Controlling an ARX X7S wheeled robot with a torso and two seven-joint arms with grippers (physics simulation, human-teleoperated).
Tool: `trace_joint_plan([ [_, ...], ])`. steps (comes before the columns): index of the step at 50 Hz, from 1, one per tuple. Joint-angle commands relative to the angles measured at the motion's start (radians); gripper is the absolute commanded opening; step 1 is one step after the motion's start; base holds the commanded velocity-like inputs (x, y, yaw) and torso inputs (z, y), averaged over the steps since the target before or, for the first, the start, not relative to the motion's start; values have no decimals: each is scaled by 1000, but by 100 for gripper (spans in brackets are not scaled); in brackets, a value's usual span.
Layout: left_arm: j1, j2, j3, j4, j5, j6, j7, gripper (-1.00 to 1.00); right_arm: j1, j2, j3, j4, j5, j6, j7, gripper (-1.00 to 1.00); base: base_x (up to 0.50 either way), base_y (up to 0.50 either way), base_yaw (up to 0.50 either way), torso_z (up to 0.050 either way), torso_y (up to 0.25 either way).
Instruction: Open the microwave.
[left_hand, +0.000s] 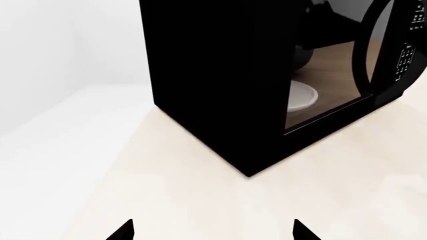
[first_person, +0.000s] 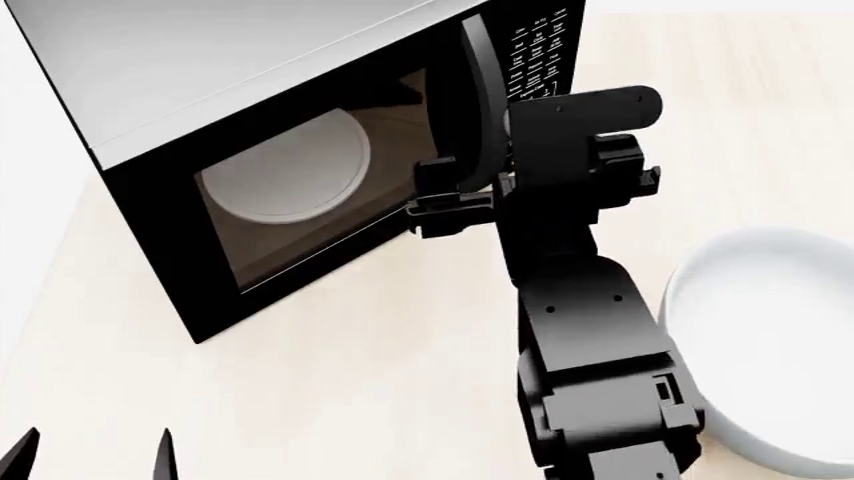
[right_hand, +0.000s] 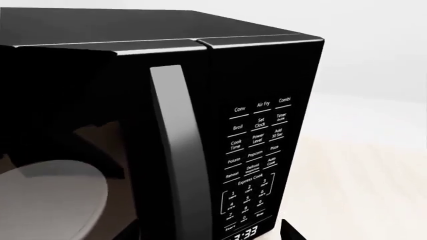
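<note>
Microwave (first_person: 174, 100) on pale worktop (first_person: 374, 350), door shut. Right gripper (first_person: 447, 195) at door handle (first_person: 483, 90); finger state cannot be told. Left gripper (left_hand: 212, 231) idle, fingers spread. Advice: seat fingers behind handle, pull along hinge arc.

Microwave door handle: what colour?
Dark grey, lighter than the black door; the handle of the microwave shows best in the right wrist view.

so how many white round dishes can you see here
2: the turntable inside the microwave, and a large bowl on the counter to the robot's right, partly cut off.
</note>
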Motion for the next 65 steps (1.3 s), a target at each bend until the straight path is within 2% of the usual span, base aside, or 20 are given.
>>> trace_joint_plan([
  [1,-3,-4,2,-4,-2,1,-5,100,42,-24,-6,137,-6,-70,-9,100,0,0,0,0,0],
  [9,-2,-5,8,-6,-2,6,-5,100,65,-37,-9,222,-6,-118,-17,100,0,0,0,0,0],
  [21,-2,-8,15,-5,-1,7,-10,100,71,-39,-19,227,1,-120,-13,100,0,0,0,0,0],
  [22,-2,-7,16,-6,0,8,-10,100,69,-37,-19,219,2,-116,-10,-100,0,0,0,0,0],
  [51,-1,-17,26,2,-4,5,-22,100,-66,24,-41,-61,51,-21,4,-100,0,0,0,0,0],
  [65,-3,-20,30,2,-2,7,-29,100,-195,84,-33,-327,96,85,62,-100,0,0,0,0,0],
])
